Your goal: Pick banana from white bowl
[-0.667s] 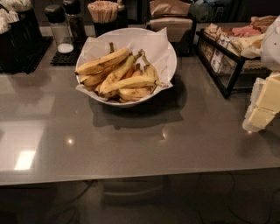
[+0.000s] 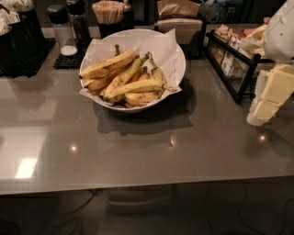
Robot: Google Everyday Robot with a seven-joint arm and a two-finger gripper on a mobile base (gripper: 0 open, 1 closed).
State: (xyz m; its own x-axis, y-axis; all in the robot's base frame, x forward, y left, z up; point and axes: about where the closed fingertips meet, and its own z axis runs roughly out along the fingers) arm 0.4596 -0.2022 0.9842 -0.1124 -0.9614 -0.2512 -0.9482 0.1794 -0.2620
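Observation:
The white bowl [image 2: 177, 53], lined with crinkled white paper, stands on the grey counter at the centre back. It holds a pile of several yellow bananas. The banana [image 2: 108, 65] is the long, only slightly curved one with brown speckles, lying across the top left of the pile. My gripper [image 2: 271, 94], cream and white, hangs at the right edge of the view, above the counter. It is well to the right of the bowl and touches nothing.
A black wire rack [image 2: 234, 64] with packets stands at the back right, close to the gripper. Behind the bowl are a napkin holder [image 2: 179, 20], a cup of wooden stirrers [image 2: 109, 13], shakers [image 2: 62, 30] on a black mat and dark bins [image 2: 18, 36]. The counter's front edge [image 2: 147, 183] runs across the bottom.
The gripper has shifted slightly up and to the left at the right edge. The bowl and the bananas have not moved.

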